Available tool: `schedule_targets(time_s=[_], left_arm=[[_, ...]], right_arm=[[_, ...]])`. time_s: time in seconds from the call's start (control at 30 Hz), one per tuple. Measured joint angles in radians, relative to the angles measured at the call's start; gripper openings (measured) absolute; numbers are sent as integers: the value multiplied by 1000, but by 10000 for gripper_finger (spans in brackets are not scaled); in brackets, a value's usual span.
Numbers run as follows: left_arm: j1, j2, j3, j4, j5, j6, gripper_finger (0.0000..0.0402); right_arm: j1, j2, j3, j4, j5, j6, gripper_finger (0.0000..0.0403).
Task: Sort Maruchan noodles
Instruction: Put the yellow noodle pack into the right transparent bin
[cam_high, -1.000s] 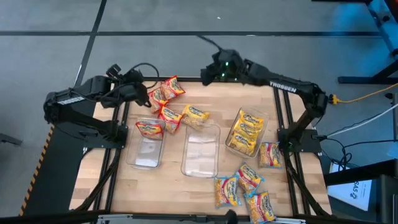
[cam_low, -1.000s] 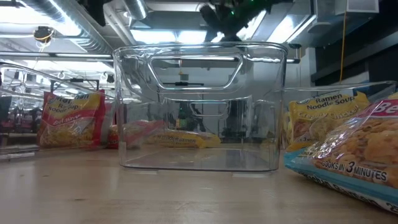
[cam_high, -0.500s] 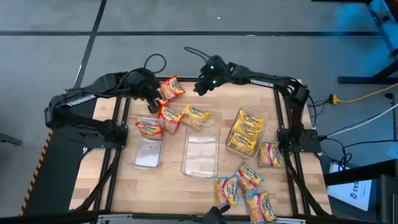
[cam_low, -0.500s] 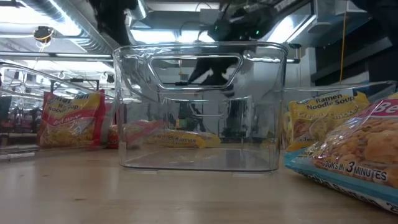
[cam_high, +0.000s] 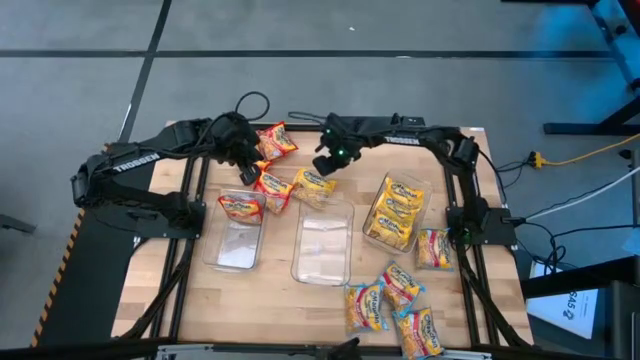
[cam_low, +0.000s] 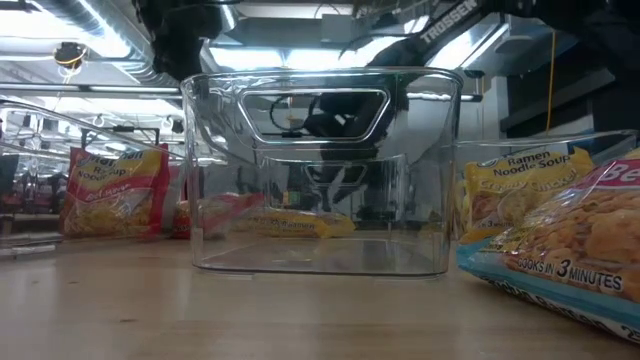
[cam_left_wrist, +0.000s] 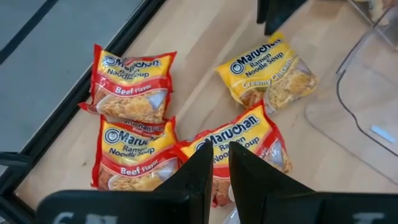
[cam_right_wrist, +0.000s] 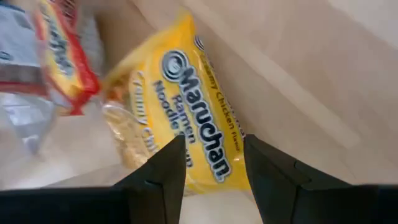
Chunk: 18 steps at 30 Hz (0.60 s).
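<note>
Sorting is judged partly done: yellow packets (cam_high: 393, 212) are stacked in the right tray (cam_high: 421, 222), one red packet (cam_high: 241, 205) rests on the left tray (cam_high: 213, 250), and the middle tray (cam_high: 324, 247) holds nothing. Loose packets remain behind and in front of the middle tray. Right gripper (cam_right_wrist: 211, 163) is spread over a yellow packet (cam_right_wrist: 186, 121) behind it; left gripper (cam_left_wrist: 221, 168), nearly closed and empty, is held above red packets (cam_left_wrist: 133, 84).

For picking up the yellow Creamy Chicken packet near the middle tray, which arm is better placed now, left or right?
The right. The right gripper hangs just above the yellow Creamy Chicken packet, fingers open around it in its wrist view. The left gripper is over the red Beef packets, fingers nearly shut.
</note>
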Motion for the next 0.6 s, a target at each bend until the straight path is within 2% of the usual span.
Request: schedule_targets(time_s=[0.47,0.6], left_arm=[[-1,0,-1,0,0,-7,45],[-1,0,-1,0,1,-7,45]], right_arm=[[82,55,0,13,77,-5,158],[82,55,0,8,76,-5,128]])
